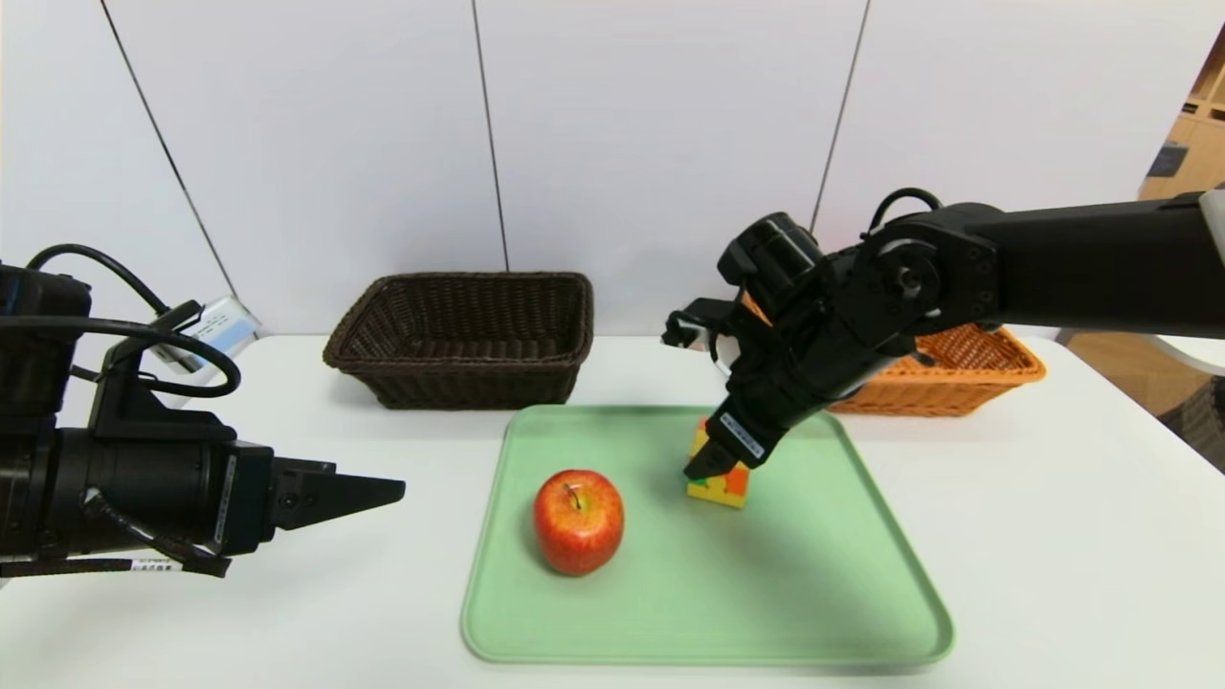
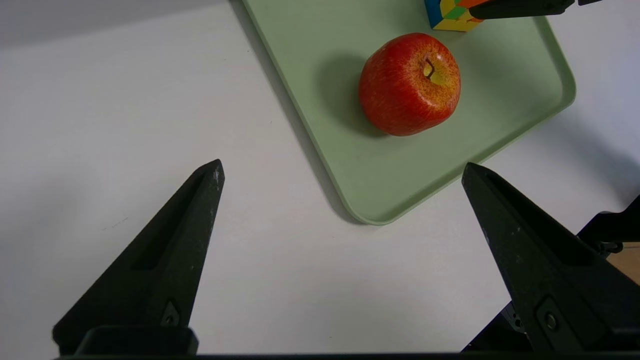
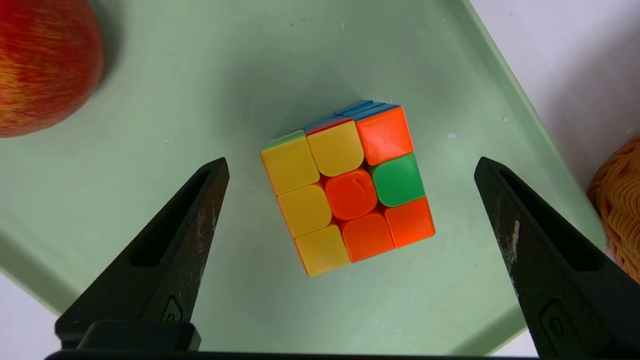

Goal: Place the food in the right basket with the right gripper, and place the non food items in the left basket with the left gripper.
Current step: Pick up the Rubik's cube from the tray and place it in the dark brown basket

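We are hovering right pincer (image 3: 352, 162), wide open, over multicoloured plastic puzzle cube (image 3: 350, 190) on green tray; seemingly preparing pick. Round red apple (image 1: 578, 522) is sitting beside it. Left pincer (image 2: 343, 162) is waiting open, over worktop. Next needs choosing: right pincer wants cube.

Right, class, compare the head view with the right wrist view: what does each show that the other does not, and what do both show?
Only the head view: the dark brown basket and the left gripper.
Only the right wrist view: both open fingers of the right gripper, and the cube's blue side.
Both: red apple, puzzle cube, green tray and orange-tan basket.
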`<state>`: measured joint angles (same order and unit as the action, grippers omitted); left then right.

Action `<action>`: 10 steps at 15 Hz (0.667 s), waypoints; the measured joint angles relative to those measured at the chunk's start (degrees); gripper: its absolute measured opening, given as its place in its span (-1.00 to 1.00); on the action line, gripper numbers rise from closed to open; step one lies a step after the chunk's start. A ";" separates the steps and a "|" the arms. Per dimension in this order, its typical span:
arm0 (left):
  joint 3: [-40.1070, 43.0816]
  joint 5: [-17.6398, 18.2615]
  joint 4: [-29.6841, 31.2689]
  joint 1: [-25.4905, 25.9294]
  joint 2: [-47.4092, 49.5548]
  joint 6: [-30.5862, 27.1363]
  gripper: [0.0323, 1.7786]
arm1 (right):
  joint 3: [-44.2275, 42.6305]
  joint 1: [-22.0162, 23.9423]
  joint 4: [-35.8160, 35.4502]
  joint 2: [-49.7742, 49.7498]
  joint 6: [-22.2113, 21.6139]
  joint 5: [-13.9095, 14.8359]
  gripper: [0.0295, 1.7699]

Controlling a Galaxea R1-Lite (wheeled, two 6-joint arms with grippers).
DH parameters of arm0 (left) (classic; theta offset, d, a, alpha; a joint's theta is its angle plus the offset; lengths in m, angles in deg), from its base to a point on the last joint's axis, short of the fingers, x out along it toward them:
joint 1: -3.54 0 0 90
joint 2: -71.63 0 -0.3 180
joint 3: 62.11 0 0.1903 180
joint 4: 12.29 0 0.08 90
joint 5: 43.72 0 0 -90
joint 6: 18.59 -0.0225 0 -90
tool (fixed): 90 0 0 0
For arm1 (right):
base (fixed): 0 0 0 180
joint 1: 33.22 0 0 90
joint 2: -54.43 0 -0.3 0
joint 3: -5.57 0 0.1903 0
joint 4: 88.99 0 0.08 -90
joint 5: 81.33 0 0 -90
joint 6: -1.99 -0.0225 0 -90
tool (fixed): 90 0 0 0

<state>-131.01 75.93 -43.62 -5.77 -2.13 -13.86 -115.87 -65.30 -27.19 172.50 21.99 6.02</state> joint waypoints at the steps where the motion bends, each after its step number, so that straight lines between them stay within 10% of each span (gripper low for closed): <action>1: 0.00 -0.02 0.00 0.00 -0.04 0.00 0.90 | 0.00 0.22 0.00 0.41 0.55 -0.02 0.91; 10: 0.00 -0.13 0.00 0.00 -0.09 0.04 0.90 | 0.45 0.41 0.24 2.10 3.95 -1.90 0.92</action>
<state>-131.01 75.79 -43.62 -5.77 -2.21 -13.82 -115.42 -64.89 -26.95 174.60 25.94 4.12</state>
